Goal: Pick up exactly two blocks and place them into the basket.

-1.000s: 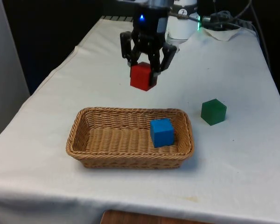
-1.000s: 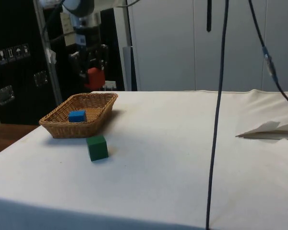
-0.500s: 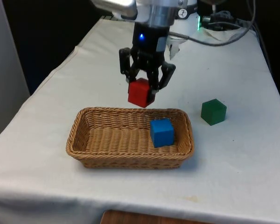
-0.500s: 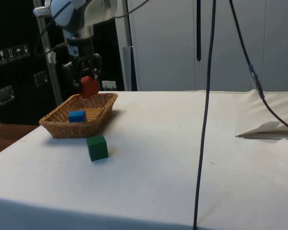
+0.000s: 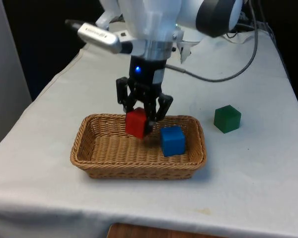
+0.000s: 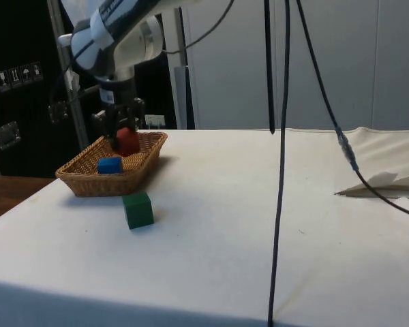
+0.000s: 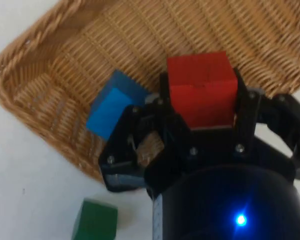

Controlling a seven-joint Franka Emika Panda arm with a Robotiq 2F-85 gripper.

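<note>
fingers (image 7: 165, 97) clamp red block (image 7: 201, 82) | over basket (image 7: 50, 65) | blue block (image 7: 110, 111) inside

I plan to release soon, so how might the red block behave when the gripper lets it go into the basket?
The red block, clamped in the gripper, looks rigid and flat-faced, so it would likely land and settle rather than roll. It hangs slightly tilted, so it may tip onto a face. The woven basket floor is uneven, and the blue block sits close, so a small bump seems possible.
</note>
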